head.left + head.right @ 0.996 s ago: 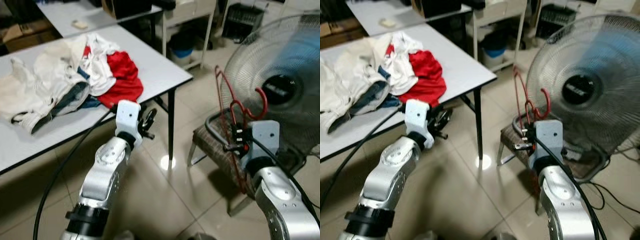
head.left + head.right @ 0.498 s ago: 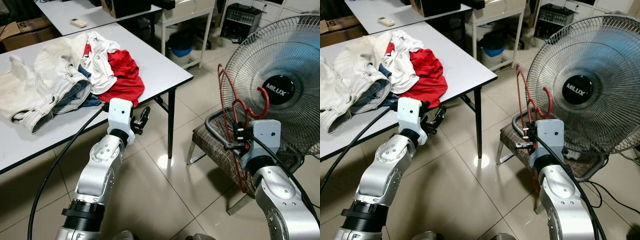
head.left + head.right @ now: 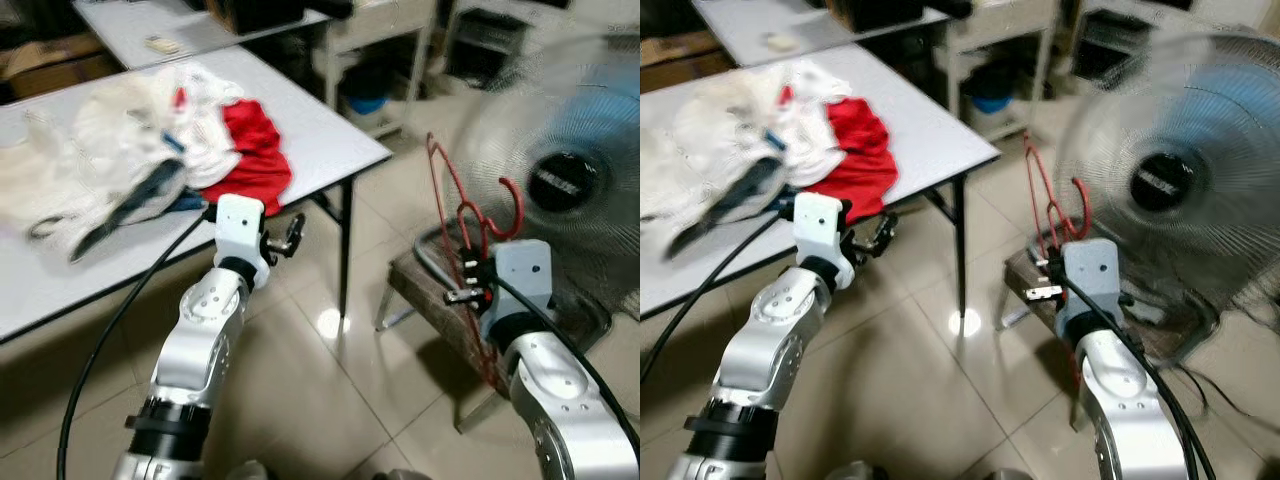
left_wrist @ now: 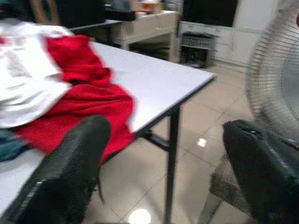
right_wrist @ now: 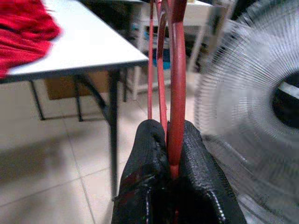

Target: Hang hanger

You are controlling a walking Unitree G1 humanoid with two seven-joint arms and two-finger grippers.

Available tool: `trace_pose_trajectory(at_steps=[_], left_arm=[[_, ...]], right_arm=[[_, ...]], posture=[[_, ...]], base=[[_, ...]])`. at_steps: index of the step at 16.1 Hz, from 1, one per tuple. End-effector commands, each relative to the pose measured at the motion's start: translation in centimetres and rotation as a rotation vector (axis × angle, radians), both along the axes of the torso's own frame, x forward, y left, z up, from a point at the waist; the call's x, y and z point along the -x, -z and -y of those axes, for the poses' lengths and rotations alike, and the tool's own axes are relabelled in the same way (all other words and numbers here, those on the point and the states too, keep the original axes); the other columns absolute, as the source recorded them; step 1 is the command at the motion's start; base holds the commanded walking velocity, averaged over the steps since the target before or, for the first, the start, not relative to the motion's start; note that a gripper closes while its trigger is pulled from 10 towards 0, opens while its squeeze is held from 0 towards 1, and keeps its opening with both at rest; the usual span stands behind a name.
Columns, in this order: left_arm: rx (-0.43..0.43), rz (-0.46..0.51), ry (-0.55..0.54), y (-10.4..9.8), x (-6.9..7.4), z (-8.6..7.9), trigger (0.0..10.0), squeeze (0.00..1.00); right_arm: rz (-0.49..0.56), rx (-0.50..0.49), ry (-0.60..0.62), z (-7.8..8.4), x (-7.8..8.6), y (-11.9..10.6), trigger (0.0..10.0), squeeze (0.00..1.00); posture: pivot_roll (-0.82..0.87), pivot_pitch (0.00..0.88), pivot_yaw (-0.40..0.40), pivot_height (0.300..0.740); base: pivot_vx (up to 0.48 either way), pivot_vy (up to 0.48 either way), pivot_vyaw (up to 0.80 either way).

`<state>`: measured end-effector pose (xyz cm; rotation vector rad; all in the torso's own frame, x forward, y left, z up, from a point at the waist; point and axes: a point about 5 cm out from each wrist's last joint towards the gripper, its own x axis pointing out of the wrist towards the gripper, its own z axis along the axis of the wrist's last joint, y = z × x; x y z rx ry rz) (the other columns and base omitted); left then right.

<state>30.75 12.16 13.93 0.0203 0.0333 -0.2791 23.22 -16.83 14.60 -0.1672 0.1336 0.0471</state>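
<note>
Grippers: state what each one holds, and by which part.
The right gripper is shut on the red wire hanger, pinching its wires just below the hook. The left gripper is open and holds nothing.

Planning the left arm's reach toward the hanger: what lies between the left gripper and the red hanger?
In the left eye view, between the left gripper and the red hanger stand only the table leg, bare tiled floor and part of the chair.
</note>
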Motion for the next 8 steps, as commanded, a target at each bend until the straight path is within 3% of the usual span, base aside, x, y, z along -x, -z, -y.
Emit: trace_pose_trajectory(at_steps=[1, 8], left_arm=[[-0.009, -0.001, -0.002, -0.03, -0.19, -0.25, 10.0, 1.00], [-0.009, 0.008, 0.006, -0.12, -0.17, -0.40, 10.0, 1.00]], right_arm=[[0.012, -0.023, 0.003, -0.25, -0.21, -0.10, 10.0, 0.00], [0.013, 0.025, -0.010, -0.39, -0.28, 0.33, 10.0, 0.00]], posture=[[-0.09, 0.037, 0.048, 0.740], [-0.08, 0.023, 0.037, 0.740]], base=[[0.326, 0.000, 0.00], [0.364, 0.000, 0.00]])
